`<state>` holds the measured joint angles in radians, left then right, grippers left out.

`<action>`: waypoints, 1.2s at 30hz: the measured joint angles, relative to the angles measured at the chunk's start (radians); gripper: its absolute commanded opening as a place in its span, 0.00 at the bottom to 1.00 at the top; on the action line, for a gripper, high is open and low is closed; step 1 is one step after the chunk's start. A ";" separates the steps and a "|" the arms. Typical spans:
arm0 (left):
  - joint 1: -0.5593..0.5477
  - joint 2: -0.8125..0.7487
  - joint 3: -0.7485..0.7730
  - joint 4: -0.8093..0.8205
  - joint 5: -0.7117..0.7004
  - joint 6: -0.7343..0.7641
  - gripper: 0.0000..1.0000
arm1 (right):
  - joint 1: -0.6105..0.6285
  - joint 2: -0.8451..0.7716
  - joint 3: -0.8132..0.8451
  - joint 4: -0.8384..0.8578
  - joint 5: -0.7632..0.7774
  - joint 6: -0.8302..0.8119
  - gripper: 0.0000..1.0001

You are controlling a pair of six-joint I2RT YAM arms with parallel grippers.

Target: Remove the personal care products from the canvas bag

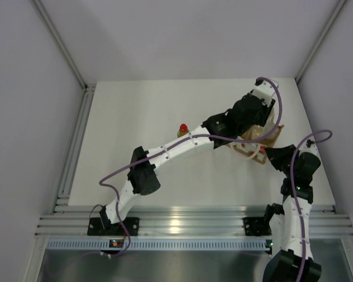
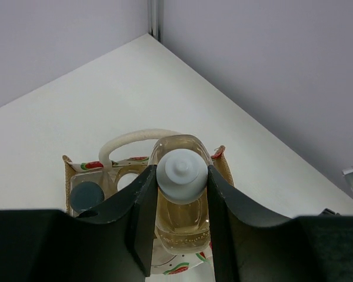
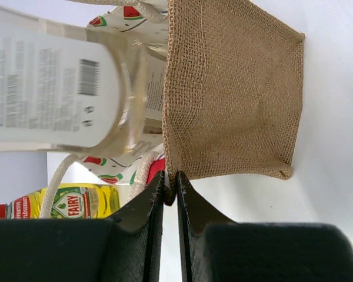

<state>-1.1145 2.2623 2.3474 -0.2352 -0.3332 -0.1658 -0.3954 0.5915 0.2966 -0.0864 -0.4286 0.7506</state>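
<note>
My left gripper (image 2: 181, 171) is shut on the white cap of an amber bottle (image 2: 182, 226), holding it upright over the mouth of the canvas bag (image 2: 82, 167). Inside the bag I see a dark cap (image 2: 86, 197) and a white cap (image 2: 127, 180). In the right wrist view the held bottle (image 3: 47, 88) shows its white label, raised partly above the burlap bag (image 3: 235, 100). My right gripper (image 3: 172, 189) is shut on the bag's rim. A yellow bottle with a red cap (image 1: 182, 129) stands on the table left of the bag (image 1: 272, 134).
The bag sits on the table's right side, about midway between front and back, close to the right wall (image 1: 335, 94). Its pale rope handle (image 2: 135, 138) loops up behind the held bottle. The left arm (image 1: 176, 147) stretches across the table's middle; the yellow bottle (image 3: 76, 202) is beside it.
</note>
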 measured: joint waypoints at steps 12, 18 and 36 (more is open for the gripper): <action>-0.006 -0.167 -0.087 -0.011 -0.027 0.026 0.00 | 0.000 0.000 0.000 0.000 0.008 0.000 0.10; -0.006 -0.266 -0.162 -0.015 -0.074 0.068 0.00 | 0.000 0.000 0.000 0.000 0.008 -0.001 0.10; 0.233 -0.538 -0.520 -0.011 -0.187 0.035 0.00 | 0.000 -0.007 0.000 -0.003 0.016 -0.001 0.10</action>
<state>-0.8810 1.7245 1.8271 -0.2462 -0.5205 -0.1307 -0.3950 0.5846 0.2966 -0.0895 -0.4129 0.7498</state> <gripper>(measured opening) 0.399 0.103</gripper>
